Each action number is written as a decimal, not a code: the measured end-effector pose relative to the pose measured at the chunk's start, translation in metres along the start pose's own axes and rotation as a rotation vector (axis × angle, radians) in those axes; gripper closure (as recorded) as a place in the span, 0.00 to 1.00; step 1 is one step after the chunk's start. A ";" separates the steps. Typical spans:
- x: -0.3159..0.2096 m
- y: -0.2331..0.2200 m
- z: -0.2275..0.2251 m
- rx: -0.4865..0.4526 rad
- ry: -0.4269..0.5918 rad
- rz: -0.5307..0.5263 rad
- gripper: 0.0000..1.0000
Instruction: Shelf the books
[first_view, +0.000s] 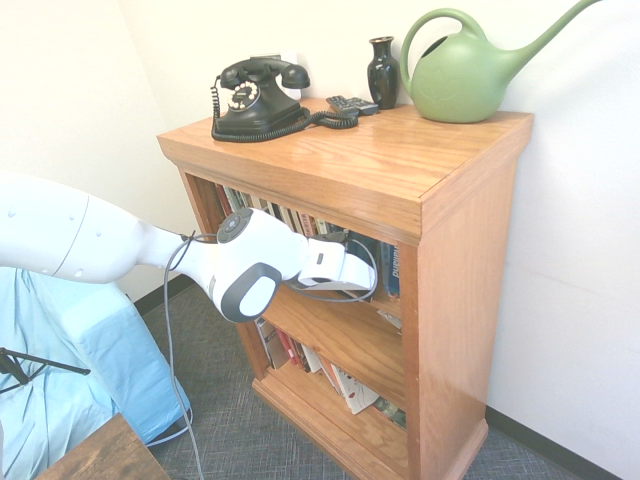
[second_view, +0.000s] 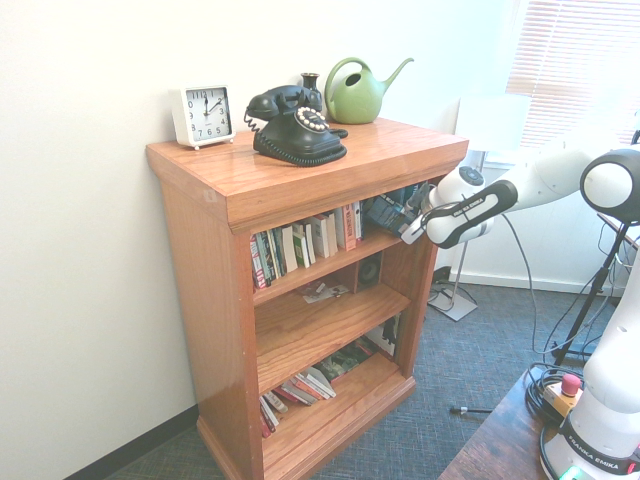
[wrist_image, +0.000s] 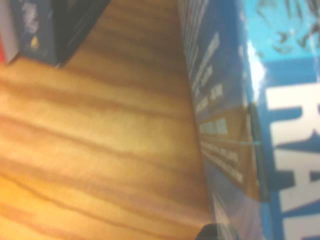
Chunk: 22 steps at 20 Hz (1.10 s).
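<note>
tool (second_view: 408, 235): clamped on the blue paperback (wrist_image: 287, 75) | feel: prob hefty, bit bendy, glossy cover might slip | grab: squeeze both covers, close to the spine

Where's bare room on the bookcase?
Bare: the middle shelf's front, before the scattered papers; the top slab's front right corner. Crowded: the upper level, books plus gripper.
</note>
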<state>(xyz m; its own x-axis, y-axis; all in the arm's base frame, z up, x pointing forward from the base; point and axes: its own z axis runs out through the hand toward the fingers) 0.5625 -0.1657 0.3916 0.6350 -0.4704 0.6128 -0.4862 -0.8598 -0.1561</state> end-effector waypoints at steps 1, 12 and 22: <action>0.001 0.000 0.001 0.000 0.002 0.002 1.00; 0.011 -0.018 0.016 0.022 0.007 0.041 0.00; 0.008 -0.023 0.017 0.040 -0.005 0.129 0.00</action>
<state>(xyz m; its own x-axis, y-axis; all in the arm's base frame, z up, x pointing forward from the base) 0.5890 -0.1529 0.3874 0.5721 -0.5782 0.5817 -0.5395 -0.7995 -0.2641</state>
